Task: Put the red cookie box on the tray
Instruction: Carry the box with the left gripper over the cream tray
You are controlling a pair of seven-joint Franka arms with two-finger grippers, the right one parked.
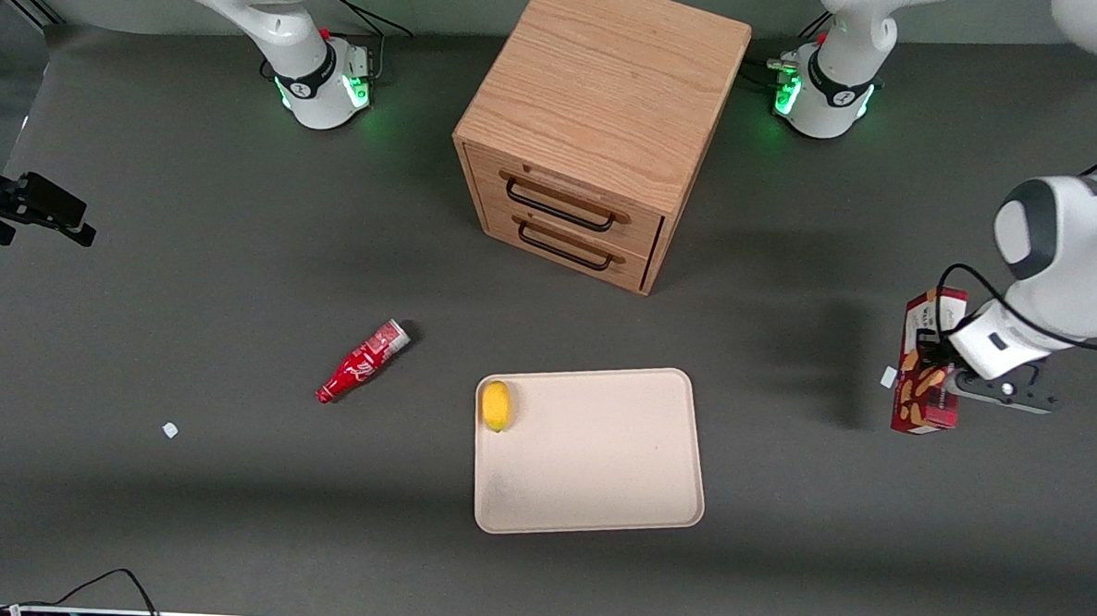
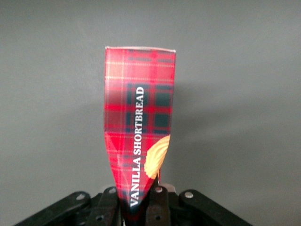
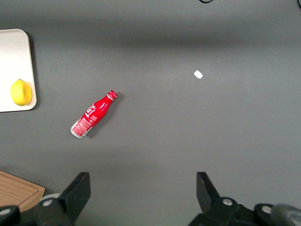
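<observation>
The red cookie box (image 1: 925, 371) is a slim dark-red tartan carton with tan cookie pictures, toward the working arm's end of the table. My left gripper (image 1: 944, 376) is shut on it. In the left wrist view the box (image 2: 139, 127) stands out from between the fingers (image 2: 159, 207), pinched at its near end, with "VANILLA SHORTBREAD" on its side. The box looks lifted off the table. The pale beige tray (image 1: 615, 478) lies flat near the front camera, well apart from the box; it also shows in the right wrist view (image 3: 16, 52).
A yellow lemon (image 1: 496, 405) lies in a corner of the tray. A red bottle (image 1: 362, 361) lies on its side toward the parked arm's end. A wooden two-drawer cabinet (image 1: 593, 125) stands farther from the camera than the tray. Small white scraps (image 1: 170, 430) (image 1: 888, 377) lie on the table.
</observation>
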